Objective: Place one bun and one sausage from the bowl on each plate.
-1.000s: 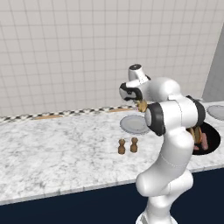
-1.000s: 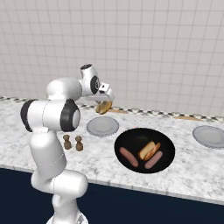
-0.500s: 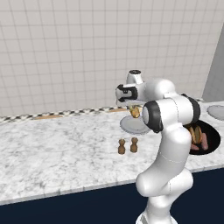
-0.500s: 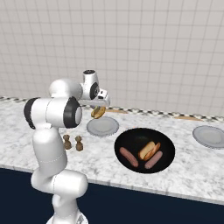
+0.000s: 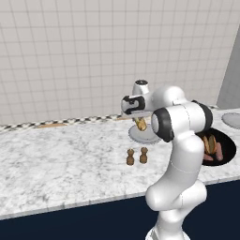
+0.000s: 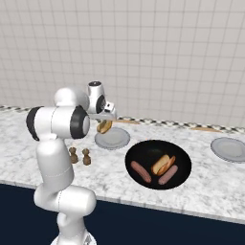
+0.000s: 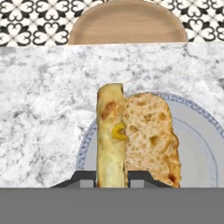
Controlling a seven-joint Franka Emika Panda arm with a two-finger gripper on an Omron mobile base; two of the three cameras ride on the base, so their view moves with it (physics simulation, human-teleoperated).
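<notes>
My gripper is shut on a golden bun and holds it just above the left edge of a small grey plate. That bun hangs over the same plate in the left base view. In the hand view the plate lies right beneath the bun. The wide black bowl sits to the right of this plate and holds two sausages and one bun. A second grey plate lies bare at the far right.
Two small brown shakers stand on the marble counter in front of the near plate. A wooden board leans at the tiled back wall. The counter's front edge drops to dark cabinets.
The gripper has carried the bun down and to the left, from above the counter to just over the near plate. The bowl and plates have not moved.
</notes>
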